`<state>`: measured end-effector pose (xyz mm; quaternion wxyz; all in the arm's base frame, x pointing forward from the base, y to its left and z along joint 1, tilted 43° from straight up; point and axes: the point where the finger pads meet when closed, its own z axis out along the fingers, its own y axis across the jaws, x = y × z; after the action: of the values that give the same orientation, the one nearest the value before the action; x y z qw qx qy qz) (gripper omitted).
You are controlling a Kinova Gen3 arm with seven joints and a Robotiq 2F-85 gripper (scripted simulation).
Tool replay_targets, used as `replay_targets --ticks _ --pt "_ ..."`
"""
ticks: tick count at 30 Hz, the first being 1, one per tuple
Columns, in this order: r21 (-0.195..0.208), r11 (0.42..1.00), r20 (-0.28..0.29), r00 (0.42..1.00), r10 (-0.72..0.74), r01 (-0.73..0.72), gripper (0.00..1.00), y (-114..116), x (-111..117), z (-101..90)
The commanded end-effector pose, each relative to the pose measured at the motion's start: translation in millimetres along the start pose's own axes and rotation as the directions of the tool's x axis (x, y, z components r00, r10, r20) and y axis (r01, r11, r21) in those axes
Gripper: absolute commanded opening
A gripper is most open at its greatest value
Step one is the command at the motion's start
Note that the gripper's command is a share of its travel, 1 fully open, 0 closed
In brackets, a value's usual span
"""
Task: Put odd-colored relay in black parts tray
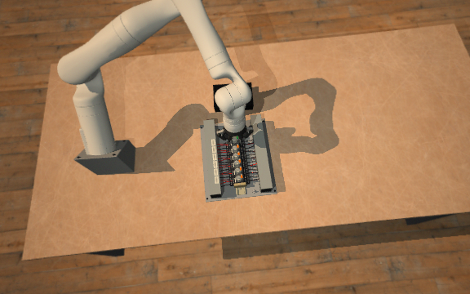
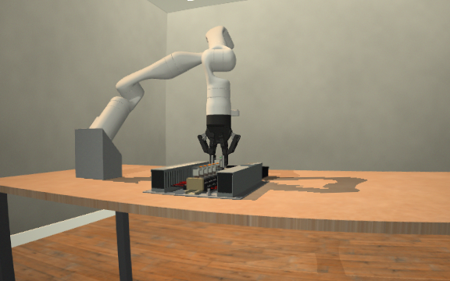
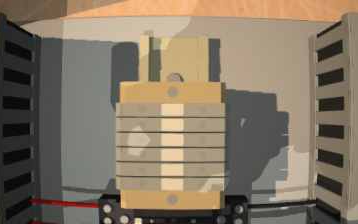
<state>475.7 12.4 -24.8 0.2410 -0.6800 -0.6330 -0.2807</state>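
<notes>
The grey relay panel lies flat on the table. A row of relays runs down its middle; several have orange buttons. The relay with the green button is at the far end of the row. My gripper points straight down over that end and is shut on the green-button relay. My fingers do not show in the wrist view. The black parts tray lies just beyond the panel, partly hidden by my arm.
Two slotted grey wire ducts flank the relay row. A tan end block sits at the near end. The arm's base stands to the left.
</notes>
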Motion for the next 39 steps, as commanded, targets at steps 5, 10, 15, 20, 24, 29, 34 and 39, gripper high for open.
replay_targets --ticks 5,10,15,20,24,29,34,39 --pt "-0.002 1.0 0.001 1.0 0.0 0.0 0.0 0 0 -9.3" --pt "-0.002 1.0 0.001 1.0 0.0 0.0 0.0 0 0 -14.0" --pt "-0.002 1.0 0.001 1.0 0.0 0.0 0.0 0 0 -22.5" --pt "-0.002 1.0 0.001 1.0 0.0 0.0 0.0 0 0 -31.7" --pt "-0.002 1.0 0.001 1.0 0.0 0.0 0.0 0 0 -35.4" --pt "-0.002 1.0 0.001 1.0 0.0 0.0 0.0 0 0 -44.5" --pt "-0.002 1.0 0.001 1.0 0.0 0.0 0.0 0 0 -52.8" --pt "-0.002 1.0 0.001 1.0 0.0 0.0 0.0 -1 0 -59.8"
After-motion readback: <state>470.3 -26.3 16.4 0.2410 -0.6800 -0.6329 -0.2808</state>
